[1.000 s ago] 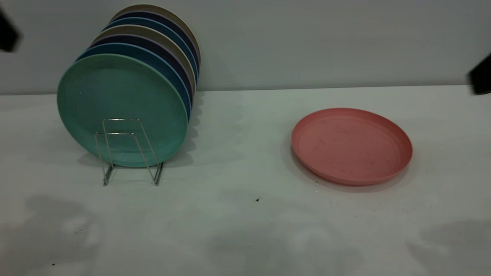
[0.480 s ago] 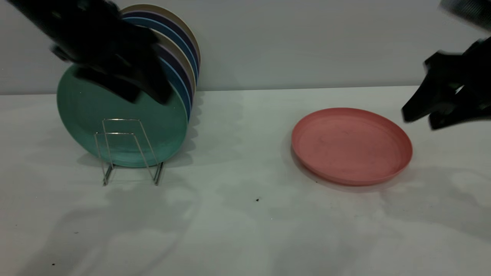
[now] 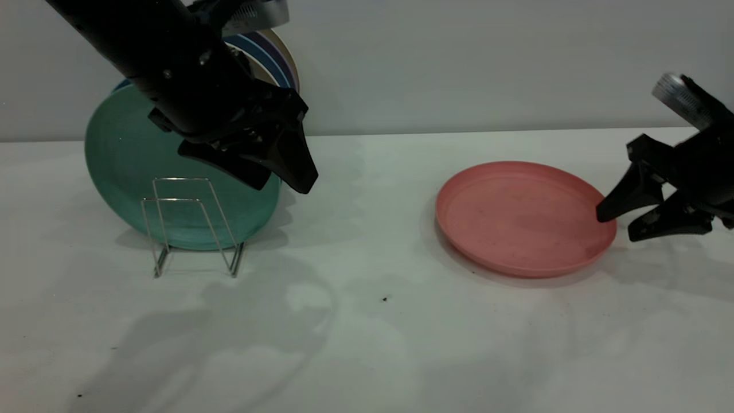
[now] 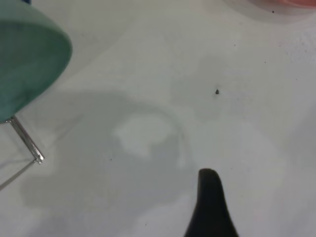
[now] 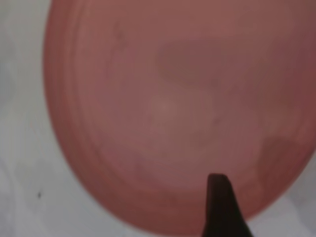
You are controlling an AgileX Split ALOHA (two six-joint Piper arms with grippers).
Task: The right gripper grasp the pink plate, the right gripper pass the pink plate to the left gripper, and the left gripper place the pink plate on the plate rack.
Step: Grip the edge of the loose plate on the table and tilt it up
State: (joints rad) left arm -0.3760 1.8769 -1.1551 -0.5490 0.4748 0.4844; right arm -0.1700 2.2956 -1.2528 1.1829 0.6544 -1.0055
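The pink plate (image 3: 516, 215) lies flat on the white table, right of centre; it fills the right wrist view (image 5: 163, 108). My right gripper (image 3: 616, 225) is open at the plate's right rim, with one finger (image 5: 219, 202) over the plate's inside and the other outside the rim. My left gripper (image 3: 281, 184) is open and empty, hanging above the table just right of the plate rack (image 3: 183, 223). Only one of its fingers (image 4: 210, 202) shows in the left wrist view. The rack's front loops stand free in front of a teal-green plate (image 3: 132, 166).
Several more plates, blue, dark and beige (image 3: 275, 57), stand upright in the rack behind the teal one, partly hidden by the left arm. The teal plate's edge (image 4: 24, 64) and a rack wire (image 4: 27, 143) show in the left wrist view. A grey wall runs behind the table.
Both arms have come in from the sides. The left gripper has swung down and right in front of the racked plates. The right gripper has dropped to the pink plate's right rim.
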